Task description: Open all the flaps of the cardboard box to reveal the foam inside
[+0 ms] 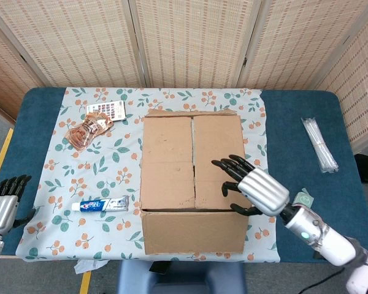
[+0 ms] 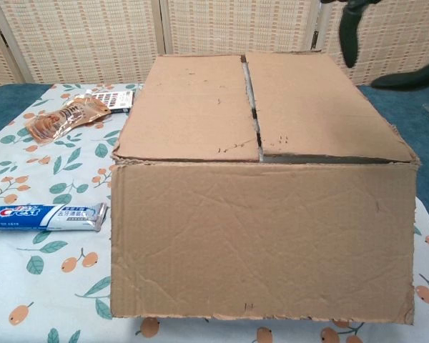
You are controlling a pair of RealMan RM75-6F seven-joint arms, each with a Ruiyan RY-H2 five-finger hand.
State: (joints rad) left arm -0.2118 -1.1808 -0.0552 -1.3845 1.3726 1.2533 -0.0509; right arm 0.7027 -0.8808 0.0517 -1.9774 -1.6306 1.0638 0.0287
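Observation:
The cardboard box (image 1: 192, 162) stands mid-table on the patterned cloth. Its near flap (image 1: 194, 231) hangs down over the front wall, filling the lower chest view as a near flap (image 2: 261, 239). Two inner flaps lie flat over the top with a narrow seam (image 2: 252, 107) between them; no foam shows. My right hand (image 1: 253, 185) hovers over the box's near right top, fingers spread, holding nothing; its dark fingertips (image 2: 349, 39) show at the chest view's top right. My left hand (image 1: 4, 205) hangs at the table's near left edge, away from the box, fingers apart.
A toothpaste tube (image 1: 104, 204) lies left of the box, tube (image 2: 46, 215) also in the chest view. A snack bag (image 1: 86, 130) and a colourful card (image 1: 105, 111) lie at the back left. A clear packet (image 1: 319, 144) and a small tag (image 1: 303, 201) rest on the right.

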